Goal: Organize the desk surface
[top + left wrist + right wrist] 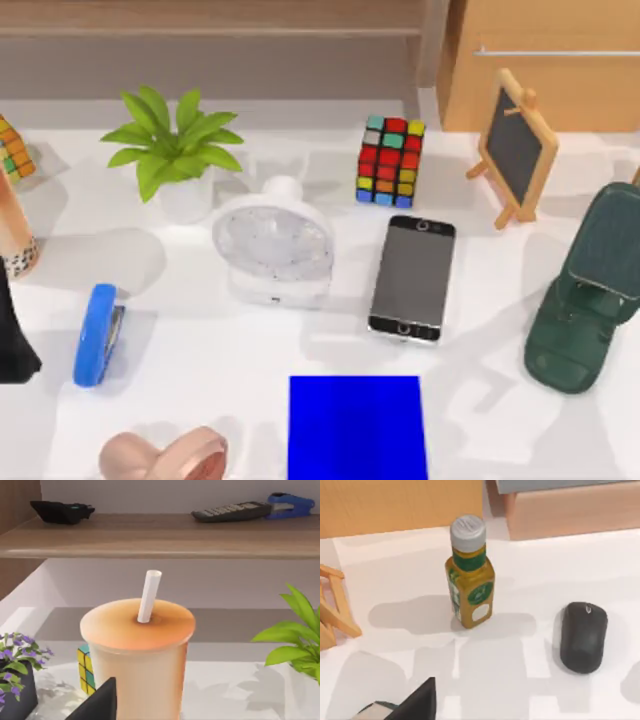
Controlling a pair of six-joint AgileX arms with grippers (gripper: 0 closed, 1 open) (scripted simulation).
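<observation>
Left gripper (97, 702) beside orange lidded drink cup with white straw (137, 655) at far left of broad white desk surface (480, 330), finger state unclear; risk: nudge tips tall cup; right arm parked at right

The worktop (500, 330) is a broad, flat, smooth white surface lying level under the overhead camera. It runs past the top view's left, right and near edges, and reaches back to a wooden shelf unit and a tan cabinet. Soft grey shadows mottle its glossy face, and many small things stand on it.
</observation>
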